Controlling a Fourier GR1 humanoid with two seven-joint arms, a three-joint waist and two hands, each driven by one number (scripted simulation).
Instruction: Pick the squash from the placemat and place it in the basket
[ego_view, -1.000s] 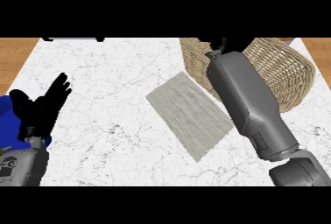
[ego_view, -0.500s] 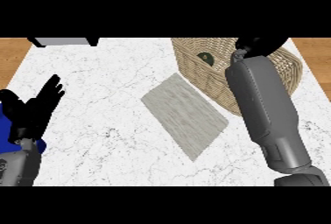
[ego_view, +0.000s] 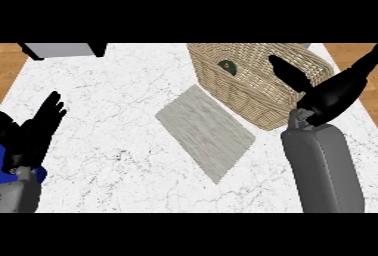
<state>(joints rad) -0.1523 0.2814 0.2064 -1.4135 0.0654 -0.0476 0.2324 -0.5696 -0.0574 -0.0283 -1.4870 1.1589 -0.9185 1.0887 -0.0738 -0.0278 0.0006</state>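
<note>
A small dark green squash (ego_view: 228, 67) lies inside the woven basket (ego_view: 251, 95) at the back right of the counter. The grey placemat (ego_view: 205, 131) lies bare in the middle, its far corner next to the basket's near wall. My right hand (ego_view: 334, 93) is at the basket's right side, fingers straight and spread, holding nothing. My left hand (ego_view: 33, 131) rests open at the left edge, fingers up.
A grey box (ego_view: 64, 49) stands at the back left edge of the white marble counter (ego_view: 118, 95). Wooden floor shows beyond the counter at both sides.
My right hand has drawn back from over the basket toward its right side with fingers spread. The squash now shows inside the basket. The view has shifted a little.
</note>
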